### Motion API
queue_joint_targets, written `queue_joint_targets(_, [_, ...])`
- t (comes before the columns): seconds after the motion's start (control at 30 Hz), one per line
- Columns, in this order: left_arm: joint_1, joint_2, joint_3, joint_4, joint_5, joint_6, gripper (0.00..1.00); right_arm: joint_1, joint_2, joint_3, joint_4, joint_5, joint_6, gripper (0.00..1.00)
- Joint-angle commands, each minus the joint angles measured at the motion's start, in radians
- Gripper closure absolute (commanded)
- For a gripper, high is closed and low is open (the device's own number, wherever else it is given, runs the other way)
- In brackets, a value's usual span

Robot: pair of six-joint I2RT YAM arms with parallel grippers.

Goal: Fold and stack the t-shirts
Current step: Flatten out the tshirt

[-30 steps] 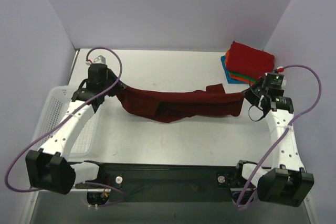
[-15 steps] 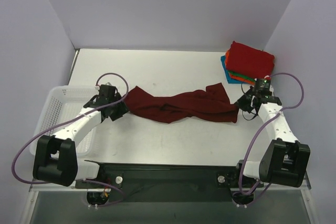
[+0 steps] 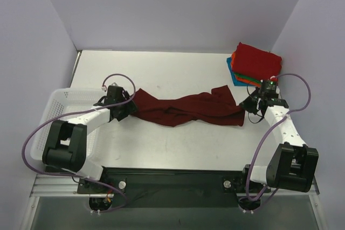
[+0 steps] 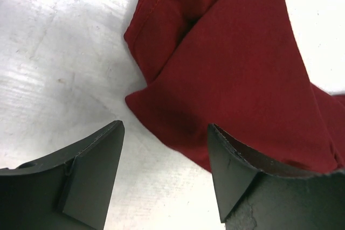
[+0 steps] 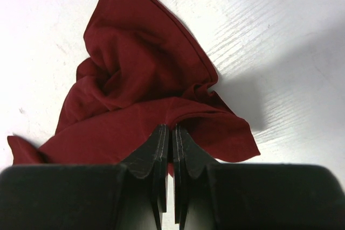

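The dark maroon t-shirt (image 3: 183,109) lies rumpled and stretched left to right across the table. My left gripper (image 3: 129,110) is low at its left end, jaws wide open; in the left wrist view the gripper (image 4: 165,127) holds nothing, and the cloth (image 4: 232,63) lies just ahead of and partly under the right finger (image 4: 237,176). My right gripper (image 3: 245,106) is at the shirt's right end. In the right wrist view that gripper (image 5: 172,129) is shut, pinching a fold of the maroon cloth (image 5: 135,68). Folded t-shirts (image 3: 256,63) are stacked at the back right, a red one on top.
A white mesh basket (image 3: 54,106) stands at the table's left edge, right beside my left arm. The stack of folded shirts sits just behind my right gripper. Side walls close in the table on the left and right.
Both arms came down and laid the maroon t-shirt on the table. My left gripper opened and let go of the left end. The right gripper stayed shut on the right end.
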Motion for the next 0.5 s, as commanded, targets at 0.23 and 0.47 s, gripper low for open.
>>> queue_joint_targets(0.23, [0.001,0.067,0.017,0.138,0.023,-0.034,0.29,0.010,-0.016,0.017,0.022,-0.030,-0.009,1.00])
queue_joint_targets(0.47, [0.003,0.041,0.043,0.101,0.016,-0.020,0.52,0.009,-0.028,0.020,0.024,-0.032,-0.011,1.00])
